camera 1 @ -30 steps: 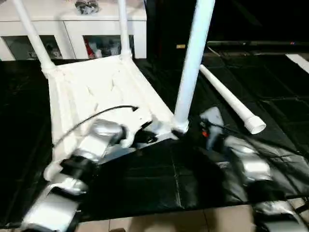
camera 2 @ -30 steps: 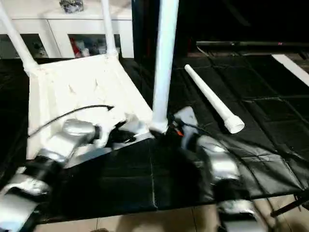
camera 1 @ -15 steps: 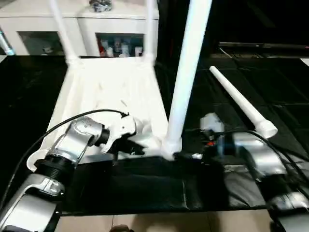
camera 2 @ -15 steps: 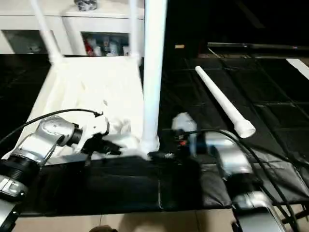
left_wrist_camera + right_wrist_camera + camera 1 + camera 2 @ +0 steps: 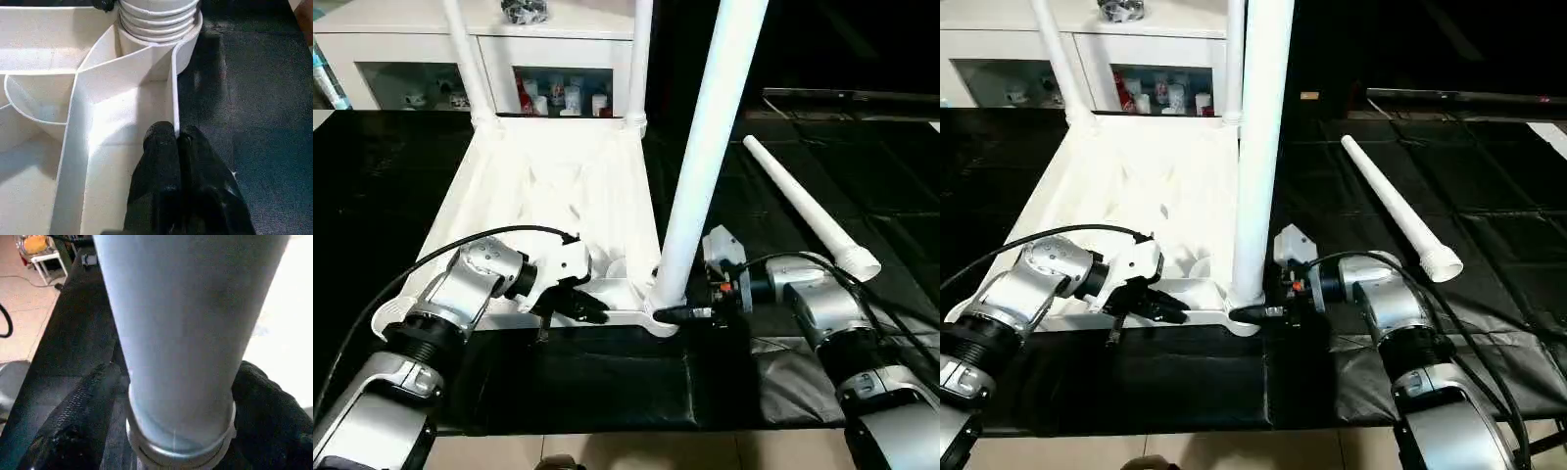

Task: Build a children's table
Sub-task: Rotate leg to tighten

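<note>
Table top (image 5: 548, 186) lies underside up on the black mat (image 5: 607, 382), three legs standing in corner sockets; a fourth leg (image 5: 808, 208) lies loose on the mat at the right. Left gripper (image 5: 174, 139), fingers pressed together, bears on the top's near rim. Right gripper (image 5: 683, 314) straddles the base of the near leg (image 5: 705, 157), fingers spread either side. Risk: if that leg is not fully seated, turning it could tilt it or drag the top.

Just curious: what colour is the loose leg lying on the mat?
White, like the rest of the table; the loose leg on the black mat shows best in the right eye view.
</note>
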`<state>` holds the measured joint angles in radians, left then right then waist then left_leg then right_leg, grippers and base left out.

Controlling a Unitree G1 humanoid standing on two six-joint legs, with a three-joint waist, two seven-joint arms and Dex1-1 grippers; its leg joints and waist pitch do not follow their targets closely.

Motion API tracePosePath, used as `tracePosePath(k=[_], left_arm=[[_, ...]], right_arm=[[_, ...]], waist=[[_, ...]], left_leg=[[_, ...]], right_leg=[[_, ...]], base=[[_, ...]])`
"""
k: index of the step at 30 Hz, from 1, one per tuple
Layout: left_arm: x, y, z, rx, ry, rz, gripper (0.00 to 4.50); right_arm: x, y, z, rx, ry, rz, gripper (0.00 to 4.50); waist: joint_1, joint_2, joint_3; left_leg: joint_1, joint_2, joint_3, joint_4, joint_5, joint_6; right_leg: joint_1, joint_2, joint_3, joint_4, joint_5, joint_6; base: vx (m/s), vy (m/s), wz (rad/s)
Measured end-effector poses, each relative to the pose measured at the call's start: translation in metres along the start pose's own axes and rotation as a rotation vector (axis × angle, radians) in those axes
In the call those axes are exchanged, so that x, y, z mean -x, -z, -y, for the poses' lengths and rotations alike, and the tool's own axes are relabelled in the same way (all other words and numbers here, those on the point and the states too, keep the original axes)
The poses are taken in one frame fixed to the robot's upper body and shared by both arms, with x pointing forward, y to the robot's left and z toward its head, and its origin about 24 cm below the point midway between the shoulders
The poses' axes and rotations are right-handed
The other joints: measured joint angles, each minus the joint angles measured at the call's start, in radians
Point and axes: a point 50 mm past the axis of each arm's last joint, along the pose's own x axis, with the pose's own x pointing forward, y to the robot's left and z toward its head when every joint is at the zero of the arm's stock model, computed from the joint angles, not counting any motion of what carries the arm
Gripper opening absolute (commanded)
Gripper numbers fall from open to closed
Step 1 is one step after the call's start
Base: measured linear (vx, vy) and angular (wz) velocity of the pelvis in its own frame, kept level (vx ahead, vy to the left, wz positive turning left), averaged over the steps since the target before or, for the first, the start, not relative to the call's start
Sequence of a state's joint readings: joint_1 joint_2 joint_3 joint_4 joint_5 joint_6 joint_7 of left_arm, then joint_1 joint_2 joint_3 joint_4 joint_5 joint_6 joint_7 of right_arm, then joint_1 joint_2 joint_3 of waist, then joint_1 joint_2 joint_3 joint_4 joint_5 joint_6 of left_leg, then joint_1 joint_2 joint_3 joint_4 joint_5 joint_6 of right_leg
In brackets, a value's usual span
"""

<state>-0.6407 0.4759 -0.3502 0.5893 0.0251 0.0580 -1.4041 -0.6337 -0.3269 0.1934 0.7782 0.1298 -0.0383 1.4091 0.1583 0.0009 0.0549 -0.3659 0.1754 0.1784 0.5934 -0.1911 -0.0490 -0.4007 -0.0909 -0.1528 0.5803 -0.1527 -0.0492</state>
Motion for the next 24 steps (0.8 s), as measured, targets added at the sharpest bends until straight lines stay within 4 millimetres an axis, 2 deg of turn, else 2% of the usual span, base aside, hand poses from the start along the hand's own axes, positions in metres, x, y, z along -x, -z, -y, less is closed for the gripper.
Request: tracePosePath(k=[3,4,8,12,18,20,24], left_arm=[[0.0,0.001,0.0,-0.002,0.0,0.001,0.0],[0.0,0.001,0.0,-0.004,0.0,0.002,0.0],[0.0,0.001,0.0,-0.004,0.0,0.003,0.0],[-0.001,0.0,-0.001,-0.003,-0.001,0.009,0.0],[-0.015,-0.003,-0.006,0.098,-0.058,0.074,0.0],[-0.022,-0.006,-0.013,0.155,-0.132,0.094,0.0],[-0.035,-0.014,-0.024,0.26,-0.274,0.113,0.0]], right_arm=[[0.001,-0.001,0.001,0.009,-0.003,-0.009,3.09],[0.002,-0.001,0.002,0.009,-0.005,-0.011,2.88],[0.002,-0.001,0.002,0.007,-0.005,-0.011,2.7],[0.002,0.0,0.002,0.003,-0.005,-0.009,2.65],[0.008,0.007,0.004,-0.075,0.081,0.035,2.64],[0.009,0.01,0.009,-0.13,0.21,0.066,2.63],[0.0,0.01,0.021,-0.207,0.489,0.117,2.63]], waist=[[0.001,0.0,0.0],[0.002,0.0,0.0],[0.003,0.0,0.0],[0.005,0.0,0.0],[0.014,0.0,0.0],[0.007,-0.001,0.0],[-0.028,-0.001,0.001]], left_leg=[[0.0,0.0,0.0,0.0,0.0,0.0],[0.0,0.0,0.0,0.0,0.0,0.0],[0.0,0.0,0.0,0.0,0.0,0.0],[0.0,0.0,0.0,0.0,0.0,0.0],[0.0,0.0,0.002,0.005,0.002,0.003],[0.0,0.0,0.002,0.007,0.003,0.003],[0.002,0.0,0.002,0.008,0.004,0.002]], right_leg=[[0.0,0.0,0.0,0.0,0.0,0.0],[0.0,0.0,0.0,0.0,0.0,0.0],[0.0,0.0,0.0,0.0,0.0,0.0],[0.0,0.0,0.0,0.0,0.0,0.0],[0.001,-0.001,0.001,0.004,-0.002,0.004],[0.001,-0.001,0.001,0.006,-0.002,0.004],[0.0,-0.002,0.001,0.008,-0.002,0.004]], base=[[0.0,0.0,0.0],[0.0,0.0,0.0],[0.0,0.0,0.0],[0.0,0.0,0.0],[0.0,0.0,0.0],[0.0,0.0,0.0],[0.0,0.0,0.0]])
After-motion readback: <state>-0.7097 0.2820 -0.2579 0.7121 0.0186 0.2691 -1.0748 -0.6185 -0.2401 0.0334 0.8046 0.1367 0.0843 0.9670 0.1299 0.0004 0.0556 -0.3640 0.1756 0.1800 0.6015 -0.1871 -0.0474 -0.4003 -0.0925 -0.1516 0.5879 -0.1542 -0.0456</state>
